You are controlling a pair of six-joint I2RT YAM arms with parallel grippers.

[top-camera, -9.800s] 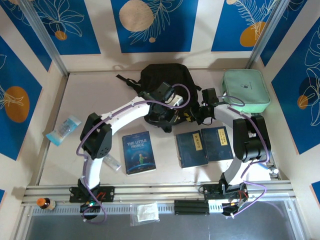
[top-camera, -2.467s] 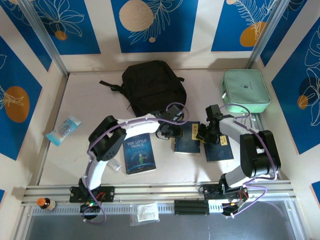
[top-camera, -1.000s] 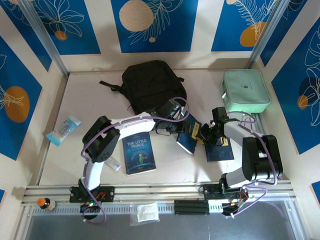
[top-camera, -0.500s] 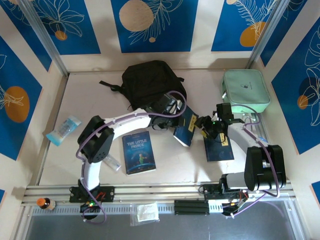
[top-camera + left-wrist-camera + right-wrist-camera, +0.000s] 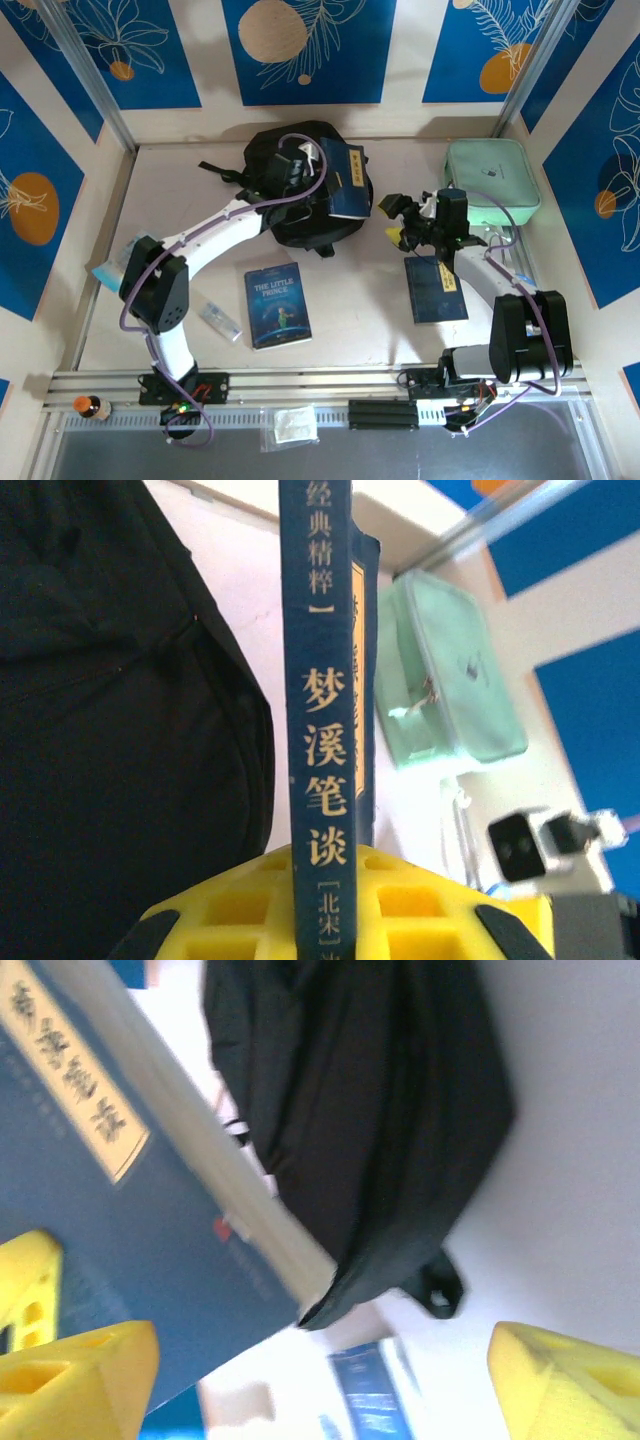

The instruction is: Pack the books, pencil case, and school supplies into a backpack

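Observation:
My left gripper (image 5: 322, 174) is shut on a dark-blue book with a yellow label strip (image 5: 346, 180) and holds it over the black backpack (image 5: 290, 200). In the left wrist view the book's spine (image 5: 325, 720) stands clamped between the yellow pads (image 5: 420, 905). My right gripper (image 5: 400, 222) hangs open to the right of the backpack with nothing between its fingers (image 5: 80, 1375). Another labelled book (image 5: 435, 288) lies below it. The Little Prince book (image 5: 277, 305) lies front centre. A small clear box (image 5: 218, 318) sits left of it. The mint-green pencil case (image 5: 490, 180) rests back right.
A light-blue see-through packet (image 5: 122, 260) lies at the table's left edge, partly behind the left arm. Blue patterned walls close in the back and sides. A metal rail (image 5: 320, 382) runs along the near edge.
The left gripper has carried the labelled book from mid-table up and back over the backpack. The right gripper has opened, let go of that book and drawn away to the right.

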